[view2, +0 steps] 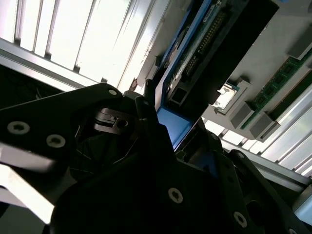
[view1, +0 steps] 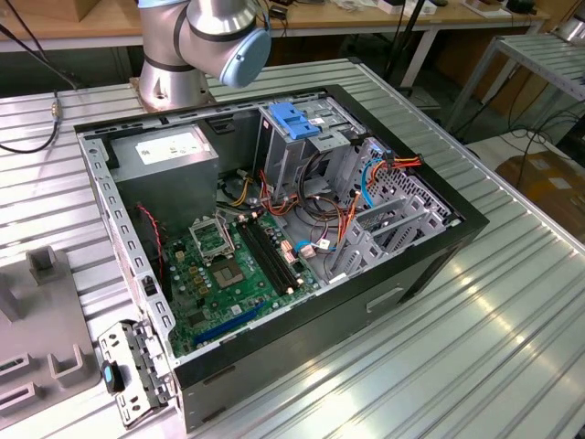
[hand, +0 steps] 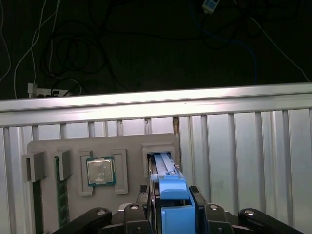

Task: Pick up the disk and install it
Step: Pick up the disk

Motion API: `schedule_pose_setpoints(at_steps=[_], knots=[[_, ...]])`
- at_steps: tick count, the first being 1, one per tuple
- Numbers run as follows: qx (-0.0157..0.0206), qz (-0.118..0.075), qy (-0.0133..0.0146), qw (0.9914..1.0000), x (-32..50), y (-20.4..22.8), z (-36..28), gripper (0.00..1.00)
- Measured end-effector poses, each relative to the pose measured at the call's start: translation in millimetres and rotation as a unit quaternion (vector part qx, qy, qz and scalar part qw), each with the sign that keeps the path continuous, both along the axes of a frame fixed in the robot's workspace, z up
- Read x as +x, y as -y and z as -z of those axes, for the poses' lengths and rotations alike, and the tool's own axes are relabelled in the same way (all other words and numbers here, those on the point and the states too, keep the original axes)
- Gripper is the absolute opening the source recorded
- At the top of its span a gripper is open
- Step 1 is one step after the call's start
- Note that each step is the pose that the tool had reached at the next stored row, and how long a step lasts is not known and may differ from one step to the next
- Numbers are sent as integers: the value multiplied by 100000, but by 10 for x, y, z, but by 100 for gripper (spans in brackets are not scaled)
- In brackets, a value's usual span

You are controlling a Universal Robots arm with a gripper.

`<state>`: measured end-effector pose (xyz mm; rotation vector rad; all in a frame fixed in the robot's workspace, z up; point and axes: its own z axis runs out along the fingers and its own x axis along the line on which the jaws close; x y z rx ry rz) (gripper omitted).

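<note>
The disk (hand: 171,207) stands on edge, its blue tab toward the camera in the first wrist view. Its far end reaches into a slot (hand: 158,157) of a grey holder plate (hand: 73,146). My gripper (hand: 171,194) is shut on the disk, with a black finger (hand: 148,195) pressed against each side of the blue tab. In the second wrist view the disk (view2: 192,53) shows edge-on with its connector row, and the blue tab (view2: 171,124) sits between the dark gripper parts. The open computer case (view1: 430,265) lies on the ribbed metal table (view1: 512,320), with a tall grey drive cage (view1: 302,151) inside.
The holder plate also carries a processor chip (hand: 101,171) and a memory stick (hand: 61,195). Inside the case are a green motherboard (view1: 233,274), a power supply (view1: 169,151) and orange and blue cables (view1: 366,183). The arm's base (view1: 201,46) stands behind the case. Beyond the table's edge, cables (hand: 73,53) lie on a dark floor.
</note>
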<state>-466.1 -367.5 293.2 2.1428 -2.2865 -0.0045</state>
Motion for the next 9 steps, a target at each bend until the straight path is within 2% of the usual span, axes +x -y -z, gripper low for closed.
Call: schedule_pose_setpoints(at_steps=[5,9], knots=[[-6,-4,-10,100000,0,-2,1,45],[-3,-3,-3,100000,0,14,3,45]])
